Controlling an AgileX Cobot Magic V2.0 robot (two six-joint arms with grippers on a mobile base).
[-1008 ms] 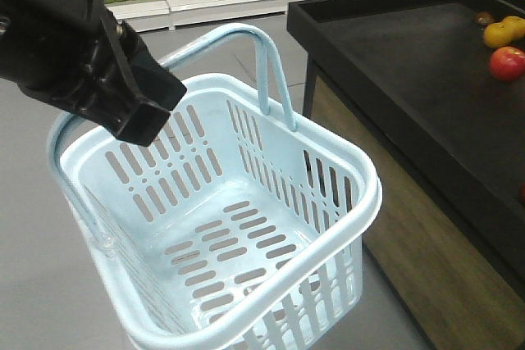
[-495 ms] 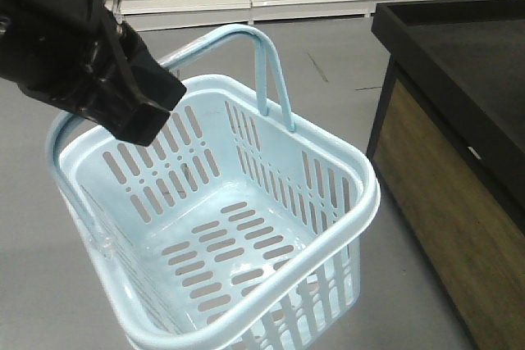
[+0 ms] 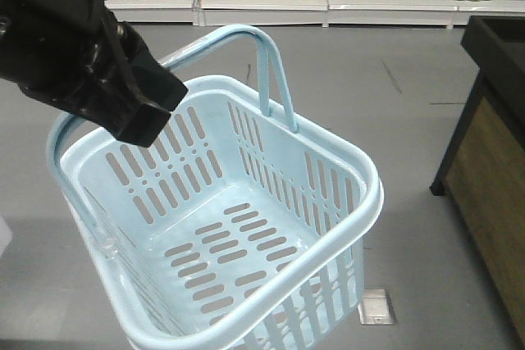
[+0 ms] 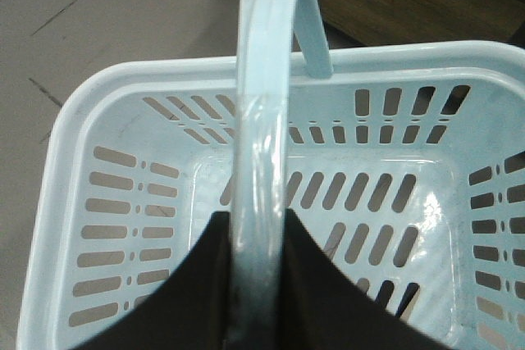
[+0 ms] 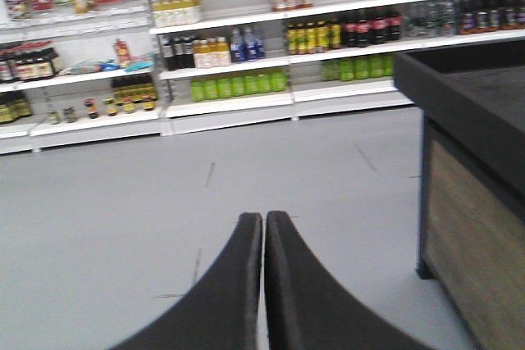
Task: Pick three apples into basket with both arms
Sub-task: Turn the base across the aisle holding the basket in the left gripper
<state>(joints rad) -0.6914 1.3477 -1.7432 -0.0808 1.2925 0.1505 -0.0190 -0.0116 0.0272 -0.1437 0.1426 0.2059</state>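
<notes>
Left wrist view: we carried the basket [image 4: 61, 161], left pincer [image 4: 253, 220] clamped on its handle, right pincer [image 5: 264, 219] closed empty.

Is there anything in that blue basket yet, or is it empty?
Empty. In the basket, the slotted bottom shows bare in front and left wrist views; nothing lies inside.

The basket [image 3: 271, 284] is smooth, glossy plastic; the left arm [image 3: 74, 47] looks matt.

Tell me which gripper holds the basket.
The left gripper: it clamps the loop handle of the basket; the right gripper is shut on nothing.
</notes>
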